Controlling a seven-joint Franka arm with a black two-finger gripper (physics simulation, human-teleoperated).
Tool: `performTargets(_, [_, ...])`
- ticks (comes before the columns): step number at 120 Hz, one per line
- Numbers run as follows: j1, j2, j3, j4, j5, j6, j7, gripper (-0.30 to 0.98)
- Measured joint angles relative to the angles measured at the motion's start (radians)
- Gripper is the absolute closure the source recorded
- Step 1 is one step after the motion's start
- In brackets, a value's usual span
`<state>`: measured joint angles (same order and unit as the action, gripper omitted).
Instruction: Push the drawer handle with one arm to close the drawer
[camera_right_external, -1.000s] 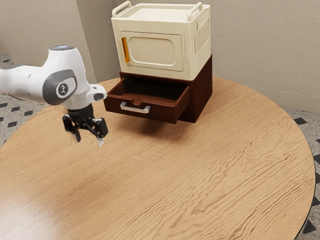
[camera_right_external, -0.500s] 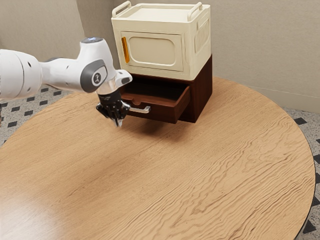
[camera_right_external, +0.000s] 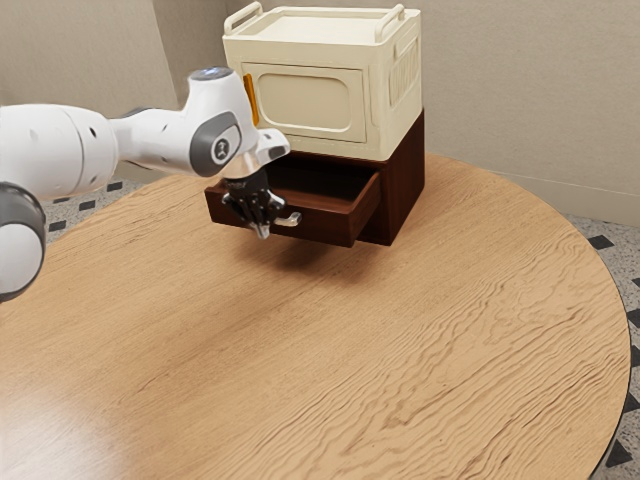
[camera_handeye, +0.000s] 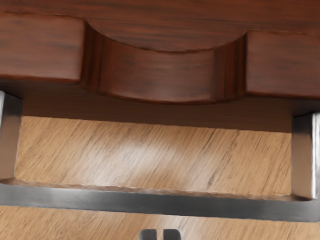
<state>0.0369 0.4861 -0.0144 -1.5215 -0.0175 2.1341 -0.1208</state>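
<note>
My gripper (camera_right_external: 263, 234) is shut in front of the pulled-out drawer (camera_right_external: 327, 223), and it partly covers the silver handle (camera_right_external: 290, 219). The dark brown drawer juts from its cabinet (camera_right_external: 406, 180). In the wrist view the handle (camera_handeye: 150, 201) spans below the drawer's notched front edge (camera_handeye: 160, 75). The tips of my gripper (camera_handeye: 160, 234) stand close together with a thin gap between them, just outside the handle's bar near its middle. Whether they touch the bar I cannot tell.
A cream box (camera_right_external: 305, 100) with an orange door handle (camera_right_external: 251, 98) rests on top of the cabinet. Around the drawer's front spreads the round wooden table (camera_right_external: 400, 350).
From the exterior view's left, my gripper has come across to the handle, and its fingers have gone from apart to shut. The drawer and cabinet have kept their places.
</note>
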Motion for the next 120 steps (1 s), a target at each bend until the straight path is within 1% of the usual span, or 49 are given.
performTargets(26, [0.029,0.033,-0.027,0.042,0.029,0.003,0.042,0.78])
performTargets(59, [0.035,0.085,-0.036,0.115,0.038,0.003,0.099,0.78])
performTargets(120, [0.046,0.235,-0.065,0.350,0.043,-0.034,0.156,0.78])
